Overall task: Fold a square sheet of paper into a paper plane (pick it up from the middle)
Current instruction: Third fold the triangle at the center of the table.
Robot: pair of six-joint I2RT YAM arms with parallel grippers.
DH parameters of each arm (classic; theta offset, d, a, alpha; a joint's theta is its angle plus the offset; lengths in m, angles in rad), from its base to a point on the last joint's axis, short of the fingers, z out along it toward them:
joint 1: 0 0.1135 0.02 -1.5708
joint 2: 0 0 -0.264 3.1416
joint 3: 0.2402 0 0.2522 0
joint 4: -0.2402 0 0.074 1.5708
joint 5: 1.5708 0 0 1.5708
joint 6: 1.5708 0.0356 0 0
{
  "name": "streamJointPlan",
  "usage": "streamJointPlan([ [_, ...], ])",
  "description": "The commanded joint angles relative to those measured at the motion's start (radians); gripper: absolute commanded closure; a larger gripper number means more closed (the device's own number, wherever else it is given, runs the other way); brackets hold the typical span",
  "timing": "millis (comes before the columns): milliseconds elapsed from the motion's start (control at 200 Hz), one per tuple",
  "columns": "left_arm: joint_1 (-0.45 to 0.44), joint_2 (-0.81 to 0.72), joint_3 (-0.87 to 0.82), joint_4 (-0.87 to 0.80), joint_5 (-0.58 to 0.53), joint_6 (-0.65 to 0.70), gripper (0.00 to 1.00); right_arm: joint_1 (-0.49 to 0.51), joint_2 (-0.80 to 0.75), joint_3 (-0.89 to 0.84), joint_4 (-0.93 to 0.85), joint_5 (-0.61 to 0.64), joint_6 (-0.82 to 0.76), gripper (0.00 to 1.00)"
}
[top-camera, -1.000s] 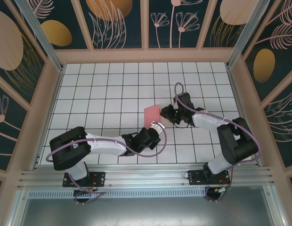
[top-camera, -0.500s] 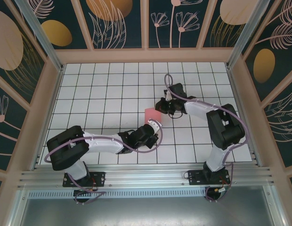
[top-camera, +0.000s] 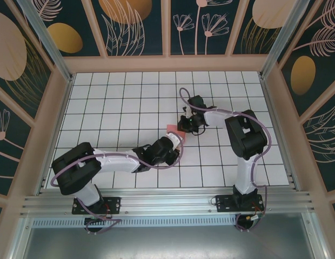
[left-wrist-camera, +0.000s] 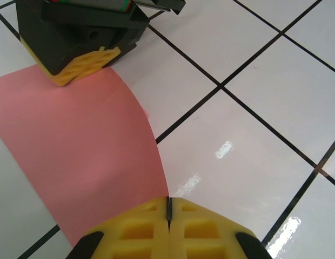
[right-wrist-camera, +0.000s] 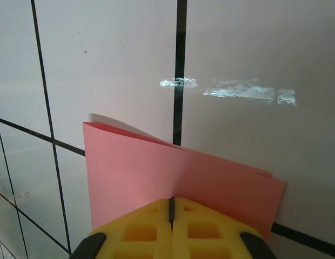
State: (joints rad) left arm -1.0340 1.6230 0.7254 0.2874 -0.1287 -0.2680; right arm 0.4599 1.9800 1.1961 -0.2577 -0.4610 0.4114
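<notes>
The square sheet of paper is salmon pink and sits mid-table, held off the white grid floor between both grippers. In the right wrist view the sheet is doubled over, its two layers parting at the far edge. My right gripper is shut on its near edge. My left gripper is shut on the opposite corner of the sheet, which curves up to the right gripper's yellow pads. From above, the left gripper is just in front of the sheet and the right gripper beside it. The paper plane is out of view.
The white tiled floor with black grid lines stretches all round the paper. Beige frame walls with patterned panels enclose it at the back and sides. A metal rail carries both arm bases at the near edge.
My right gripper has shut on the sheet's edge, and its arm has swung left and further back. The sheet now looks smaller from above. My left gripper kept its grip.
</notes>
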Motion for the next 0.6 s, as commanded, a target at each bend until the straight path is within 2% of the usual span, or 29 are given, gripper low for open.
streamJointPlan([
  [0, 0.018, 0.006, 0.007, 0.015, 0.037, -0.016, 1.00, 0.008, 0.032, 0.023, -0.072, 0.022, -0.062, 0.93],
  [210, 0.063, 0.017, 0.012, 0.023, 0.100, -0.029, 1.00, 0.009, 0.036, 0.023, -0.078, 0.016, -0.086, 0.93],
  [490, 0.111, 0.054, 0.029, 0.006, 0.096, -0.045, 1.00, 0.008, 0.038, 0.027, -0.077, 0.012, -0.086, 0.93],
  [595, 0.144, 0.060, 0.023, 0.022, 0.145, -0.057, 1.00, 0.010, 0.039, 0.025, -0.072, 0.010, -0.082, 0.93],
])
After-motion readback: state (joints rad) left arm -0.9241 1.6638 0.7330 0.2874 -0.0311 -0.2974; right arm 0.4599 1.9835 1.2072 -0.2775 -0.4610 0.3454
